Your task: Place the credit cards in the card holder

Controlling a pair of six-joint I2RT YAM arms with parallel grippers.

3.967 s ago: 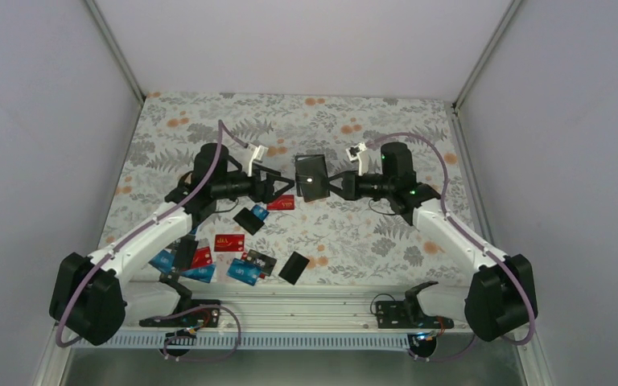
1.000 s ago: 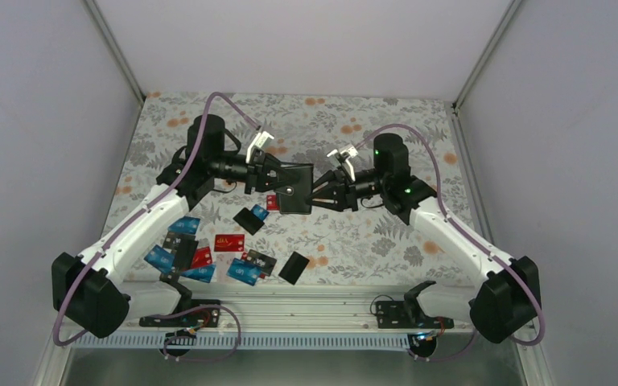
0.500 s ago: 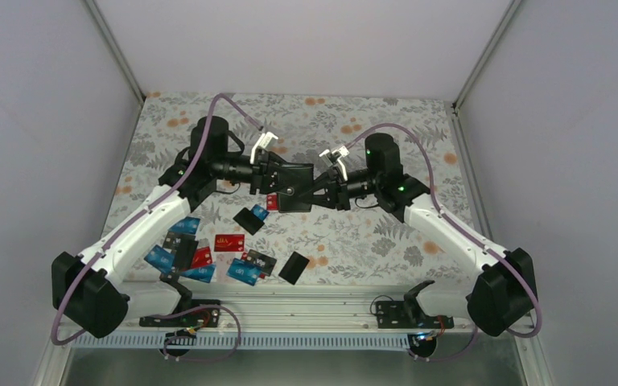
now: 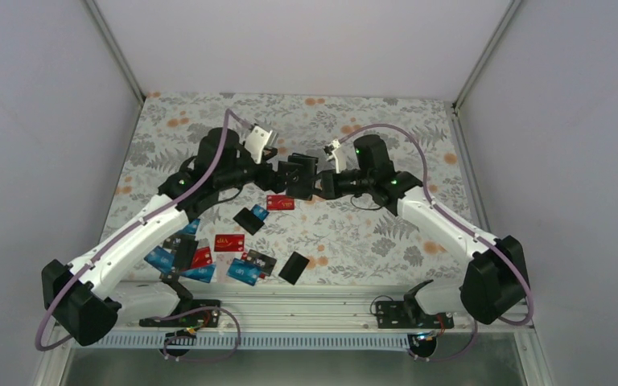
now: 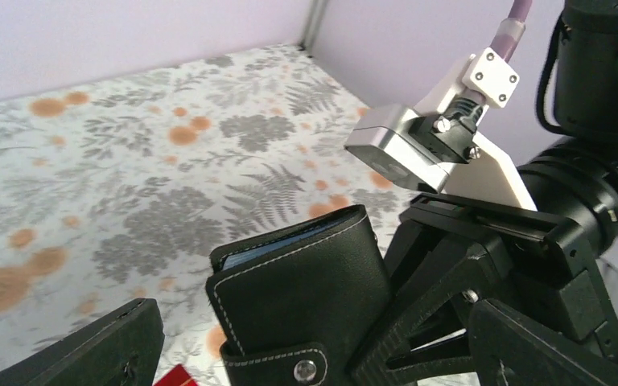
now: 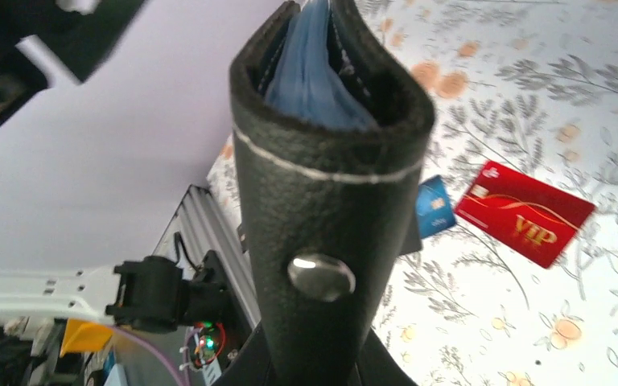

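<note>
Cards of thin plastic in red, blue and black, the credit cards (image 4: 228, 242), lie flat and scattered over the left half of the floral-patterned table (image 4: 386, 233). Most are bunched by the near edge with some overlapping, and one red card with gold print (image 6: 525, 211) lies alone nearer the middle. Raised over the middle of the table, the left tool (image 4: 282, 172) stands with its fingers wide apart, holding nothing, just beside the black stitched-leather folding card holder (image 5: 302, 297). The holder hangs in the air, folded almost shut, grey-blue lining showing in its slit and a metal snap stud (image 6: 321, 277) on its outside. The right tool (image 4: 319, 186) is clamped on one edge of it. Whether any card is already inside cannot be told. With a single pinch on one edge, the holder could swing or slip if the left tool bumps it, and so narrow a slit could turn a card aside. Flat cards may slide ahead of the fingers, two overlapping ones may lift together, and those by the near edge could be pushed off onto the metal rail (image 4: 306, 301). Room looks best on the right half and along the far edge, where only the pattern shows, while the pale side walls (image 4: 56, 121) stand close to both elbows.
</note>
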